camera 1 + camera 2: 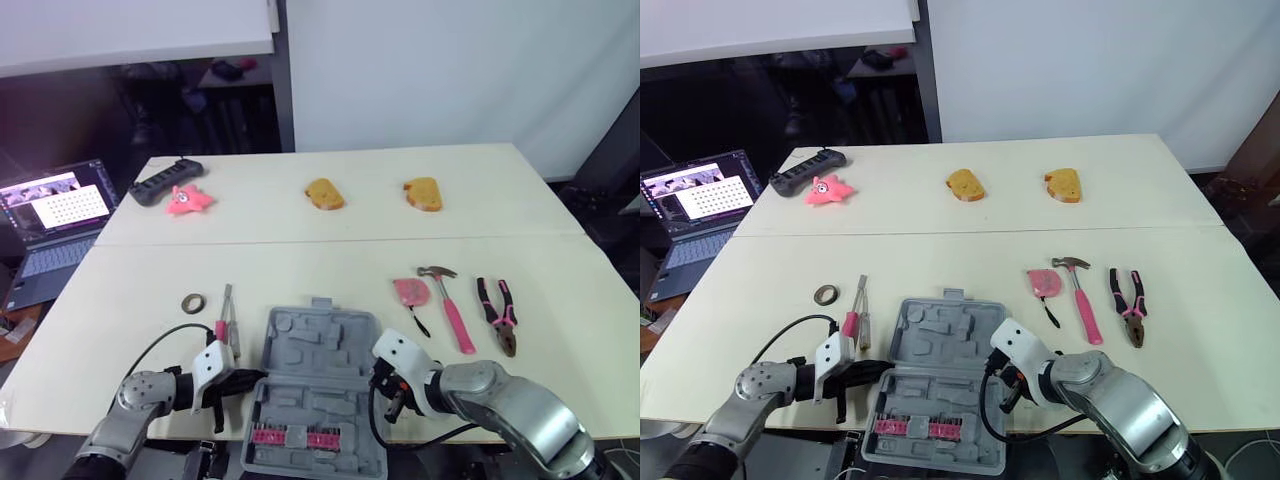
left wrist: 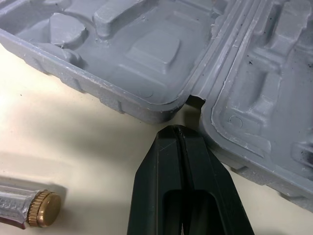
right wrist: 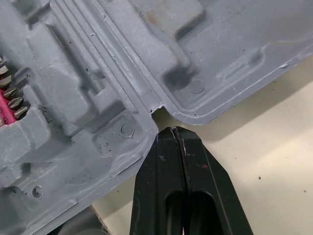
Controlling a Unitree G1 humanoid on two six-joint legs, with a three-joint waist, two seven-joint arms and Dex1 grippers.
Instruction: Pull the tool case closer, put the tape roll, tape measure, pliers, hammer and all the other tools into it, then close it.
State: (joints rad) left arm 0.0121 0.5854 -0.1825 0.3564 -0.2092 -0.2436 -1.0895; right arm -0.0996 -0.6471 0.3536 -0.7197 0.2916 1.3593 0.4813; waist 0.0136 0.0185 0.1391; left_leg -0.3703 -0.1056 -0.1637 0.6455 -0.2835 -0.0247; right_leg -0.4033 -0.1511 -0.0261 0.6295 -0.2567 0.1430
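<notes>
Left gripper (image 2: 177, 131) and right gripper (image 3: 173, 131), each with fingers pressed together and empty, point at the two hinge ends of the open case (image 1: 320, 350), perhaps touching it.

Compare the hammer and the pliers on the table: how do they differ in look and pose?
The hammer has one plain pink handle; the pliers have two pink-and-black handles, slightly spread. The hammer's metal head lies at its far end, while the pliers' nose points toward the robot. Both lie flat on the table, outside the tool case.
</notes>
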